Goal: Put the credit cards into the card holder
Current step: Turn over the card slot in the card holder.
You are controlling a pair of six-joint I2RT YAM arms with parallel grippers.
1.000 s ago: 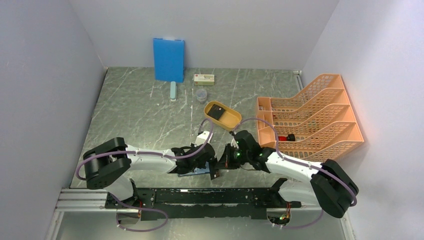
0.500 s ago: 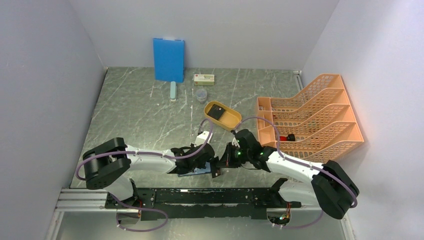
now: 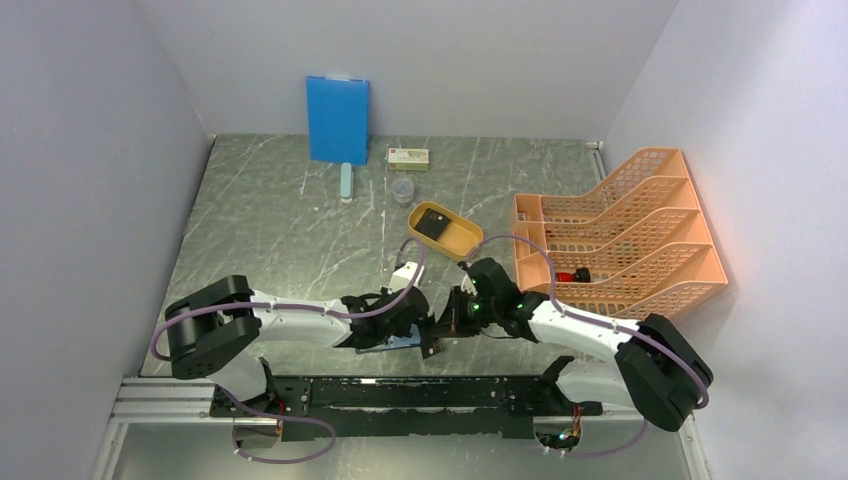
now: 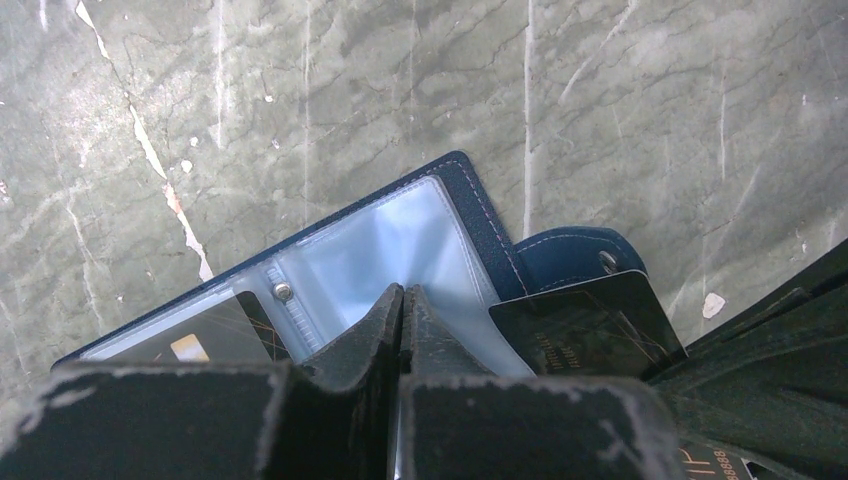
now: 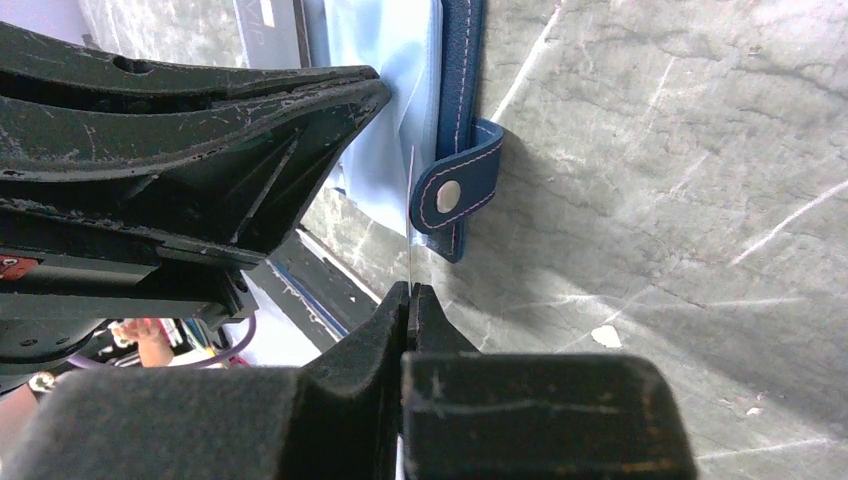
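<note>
The card holder (image 4: 470,215) lies open on the marble table, navy outside with clear sleeves and a clasp tab (image 5: 455,190). My left gripper (image 4: 403,292) is shut, pinching one clear sleeve (image 4: 400,245) up. One dark card (image 4: 200,340) sits in a sleeve on the left. My right gripper (image 5: 409,288) is shut on a black credit card (image 4: 585,325), which appears edge-on (image 5: 410,250) in the right wrist view, right beside the clasp tab. In the top view both grippers (image 3: 420,335) (image 3: 445,325) meet over the holder (image 3: 395,345). Another dark card (image 3: 432,223) lies in the yellow tray (image 3: 462,243).
A bright blue board (image 3: 338,118) leans on the back wall. Near it are a small box (image 3: 408,157), a clear cup (image 3: 402,190) and a pale blue stick (image 3: 346,181). An orange file rack (image 3: 620,235) stands at the right, with a red item (image 3: 572,274) inside.
The right gripper has stayed beside the card holder with the card. The left arm has held still.
</note>
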